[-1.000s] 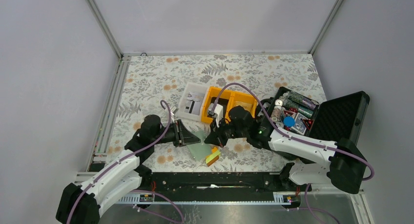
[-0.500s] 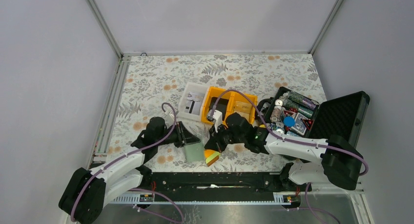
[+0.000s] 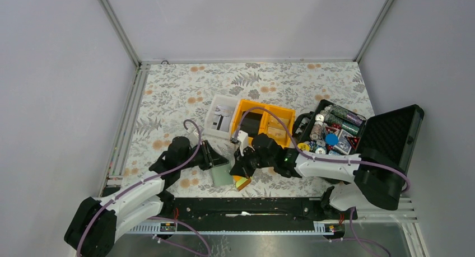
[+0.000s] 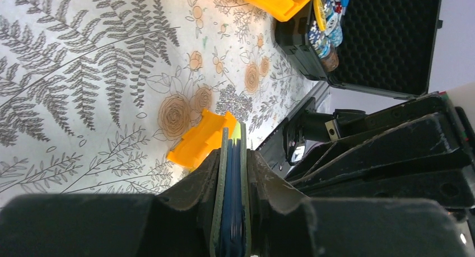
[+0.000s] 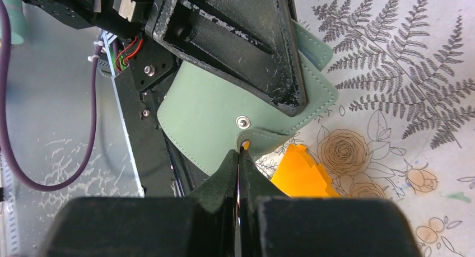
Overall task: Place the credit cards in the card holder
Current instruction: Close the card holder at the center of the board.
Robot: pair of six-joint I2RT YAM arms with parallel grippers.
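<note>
Card holder (image 4: 230, 212) clamped edge-on in left gripper (image 4: 232, 156), free end projecting past the fingertips (image 4: 208, 166); snap tab (image 5: 255, 138) there pinched by fully closed right gripper (image 5: 238, 156).

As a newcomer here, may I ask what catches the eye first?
Front and centre, a green wallet is held from both sides: the left end effector clamps it closed, and the right end effector pinches its snap tab. At right, an open black case holds colourful poker chips.

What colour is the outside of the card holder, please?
The card holder is pale grey-green, seen best in the right wrist view.
</note>
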